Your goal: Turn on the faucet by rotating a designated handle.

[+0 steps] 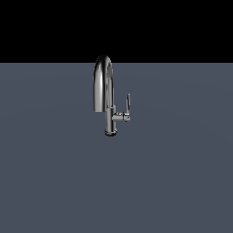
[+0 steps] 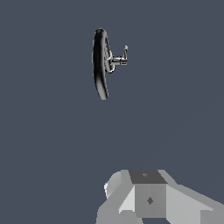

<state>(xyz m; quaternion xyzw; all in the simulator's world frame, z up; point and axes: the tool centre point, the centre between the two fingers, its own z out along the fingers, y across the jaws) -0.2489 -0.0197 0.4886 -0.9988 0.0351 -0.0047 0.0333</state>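
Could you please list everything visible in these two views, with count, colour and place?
faucet: one, shiny chrome, standing upright on the ground near the middle of the exterior view, with its spout arching toward that view's left.
handle: one, chrome, a thin blade standing up from a short stub on the exterior view's right of the column; nothing touches it.
ground: one, flat slate grey, under the faucet.
background: black band above the ground in the exterior view.
gripper: one, grey and white, only partly seen in the wrist view, far from the faucet; fingers not visible.
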